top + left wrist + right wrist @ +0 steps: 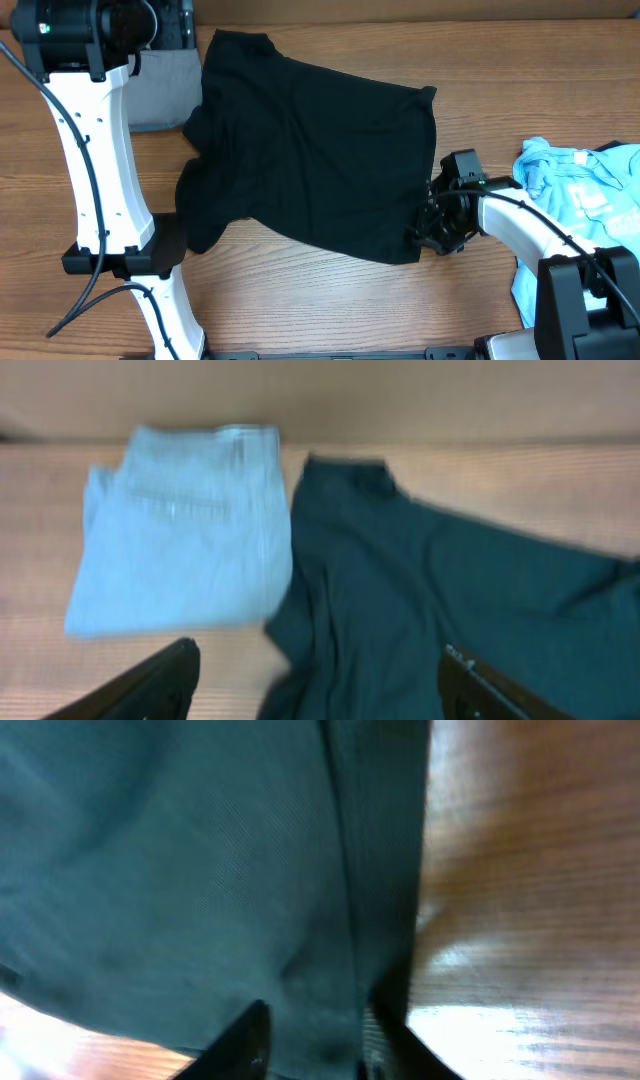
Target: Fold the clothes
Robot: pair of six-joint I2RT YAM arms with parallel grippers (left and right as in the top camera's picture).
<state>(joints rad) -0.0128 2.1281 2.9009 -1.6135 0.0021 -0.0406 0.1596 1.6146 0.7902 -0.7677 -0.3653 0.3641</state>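
With right gripper (437, 232) closing on the shirt (310, 150) hem at four o'clock and left gripper (318, 665) wide, empty, lift low. Carry toward ten o'clock, hem taut.

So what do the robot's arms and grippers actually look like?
Left arm and right arm: smooth white links with bulky black joint housings, a thin black cable running along each. The right gripper is black and boxy; the left gripper shows dark, tapered fingers.

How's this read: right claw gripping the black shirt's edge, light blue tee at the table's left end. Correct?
No: the light blue tee lies at the right end, per the overhead view. The right claw is still closing on the black shirt at its edge.
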